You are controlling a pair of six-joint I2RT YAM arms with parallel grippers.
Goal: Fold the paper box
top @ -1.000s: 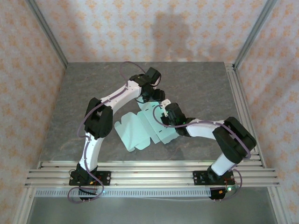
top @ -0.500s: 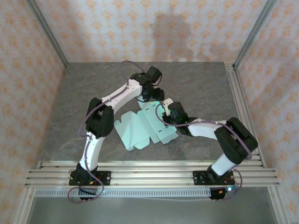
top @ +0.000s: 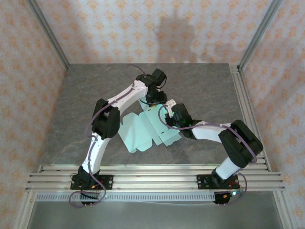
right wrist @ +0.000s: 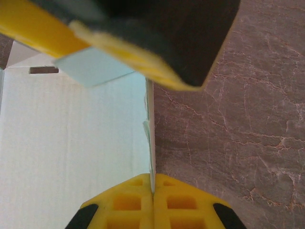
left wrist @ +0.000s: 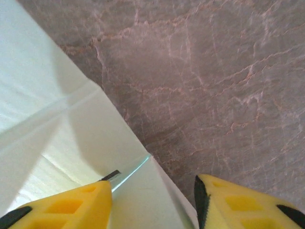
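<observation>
Grey veined tabletop, boxed in by peach-patterned walls, carries the paper box. It is a pale mint die-cut sheet lying mostly flat, spread out on the near side of both sets of fingers. The right fingers are pressed shut with a thin edge of the card, seen edge-on, caught in the seam between them. The broad panel lies to their left and bare tabletop to their right. The left fingers stand apart and grip nothing, astride a raised corner of the card whose edge runs into the gap. A creased panel lies to their left, stone to their right. In the right wrist view, one left finger hangs just beyond the right fingers, with a small mint tab against it.

By my judgement the fold is at an early stage: creases show and one edge is lifted, but no wall stands and no tab is tucked. Raising the sides and locking the flaps all remain.
</observation>
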